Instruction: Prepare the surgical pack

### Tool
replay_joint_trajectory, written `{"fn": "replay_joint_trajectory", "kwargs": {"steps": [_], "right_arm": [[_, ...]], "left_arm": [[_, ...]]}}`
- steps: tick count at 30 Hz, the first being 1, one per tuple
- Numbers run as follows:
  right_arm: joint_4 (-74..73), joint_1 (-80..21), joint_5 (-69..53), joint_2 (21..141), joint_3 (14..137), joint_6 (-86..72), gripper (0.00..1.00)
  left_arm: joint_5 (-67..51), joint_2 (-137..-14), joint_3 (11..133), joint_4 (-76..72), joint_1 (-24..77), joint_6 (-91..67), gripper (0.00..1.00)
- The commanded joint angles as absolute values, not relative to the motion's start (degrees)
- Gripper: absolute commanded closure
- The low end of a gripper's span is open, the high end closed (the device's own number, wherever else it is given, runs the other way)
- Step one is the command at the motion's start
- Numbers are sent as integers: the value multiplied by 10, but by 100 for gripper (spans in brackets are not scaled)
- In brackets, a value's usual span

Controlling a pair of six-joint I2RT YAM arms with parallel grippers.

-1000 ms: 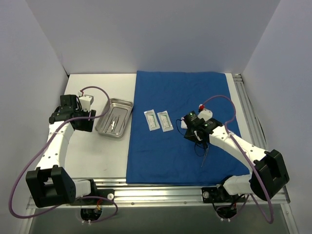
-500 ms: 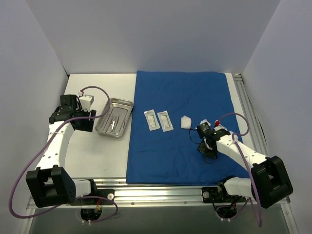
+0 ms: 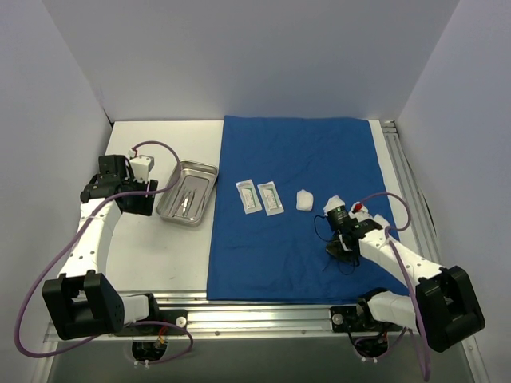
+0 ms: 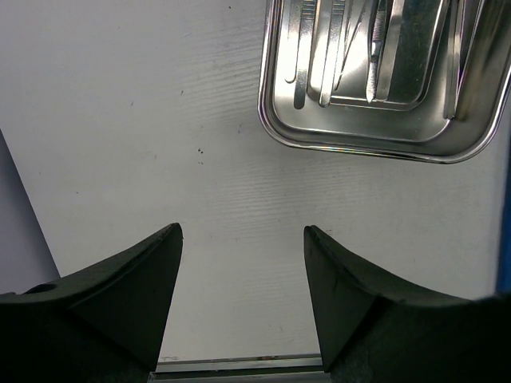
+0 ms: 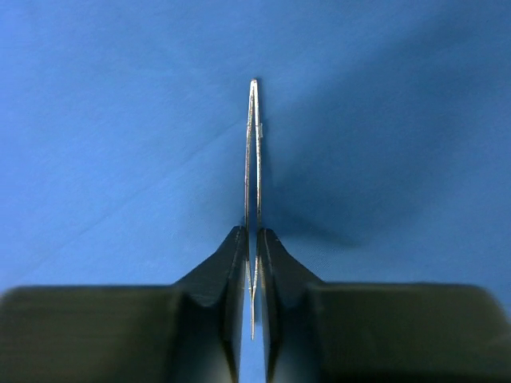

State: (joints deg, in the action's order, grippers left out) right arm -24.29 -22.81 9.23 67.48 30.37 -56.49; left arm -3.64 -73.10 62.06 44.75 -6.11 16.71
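The blue drape [image 3: 295, 152] lies flat over the right half of the table. Two white sachets [image 3: 249, 196] [image 3: 271, 197] and several gauze wads [image 3: 304, 199] rest on it. My right gripper [image 3: 335, 254] is low over the drape's near right part. In the right wrist view the right gripper [image 5: 251, 231] is shut on a thin metal instrument [image 5: 252, 144], a pair of tweezers pointing forward over the drape [image 5: 120, 120]. The steel tray [image 3: 209, 169] sits on the white table, left of the drape, with several instruments [image 4: 351, 48] inside. My left gripper [image 4: 242, 229] stands open beside the tray [image 4: 383, 144], holding nothing.
White walls close in the back and both sides. A metal rail [image 3: 271, 315] runs along the near edge, and another [image 3: 403, 183] along the right side. My left gripper [image 3: 144, 199] hovers over bare white tabletop [image 3: 160, 255] left of the drape.
My right gripper moved from beside the gauze toward the near right, came down over the instrument lying on the drape and closed on it. The left arm stayed still.
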Motion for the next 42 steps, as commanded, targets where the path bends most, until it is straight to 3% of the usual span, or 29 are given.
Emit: {"fn": "replay_joint_trajectory", "kwargs": {"steps": [1,5,14,18,27,42], "right_arm": [[-255,-224,84,639,289,-562,99],[-268,-224,74,611,293,-573,100],[-370,-318,195,624,517,-607,100],[-297,-463,241,766,642,-630,100],[-161,-547,163,1155,1026,-550,100],[-106,-555,170,1396,1211,-586,100]], "left_arm": [[-42,-727,619,432,-65,170,28],[-46,-725,614,431,-65,173,28],[-41,-714,609,435,-65,171,28],[-37,-706,613,439,-65,169,28],[-28,-696,613,444,-69,167,28],[-34,-715,611,439,-71,167,28]]}}
